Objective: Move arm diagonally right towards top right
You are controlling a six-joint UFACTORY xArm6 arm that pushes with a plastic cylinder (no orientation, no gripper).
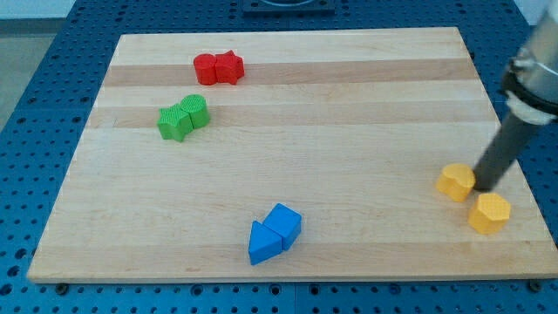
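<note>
Fingers are absent: my tip (482, 187) is a bare rod end resting just right of one yellow block (455, 182) and above another (489, 213), so a top-right diagonal risks overrunning the nearby board (349, 131) edge.

My tip (482, 187) sits at the view's right, hemmed in: one yellow block (456, 182) touching or just beside it on the left, another yellow block (489, 213) just below, so only a narrow gap btwn them, w/ open bench (349, 131) above it and toward the top right corner. Mid bench is one wide free lane from left edge to right. Obstacles elsewhere: red pair (218, 68) near top left, green pair (183, 118) just below them, blue pair (274, 233) near bottom edge, centre.
</note>
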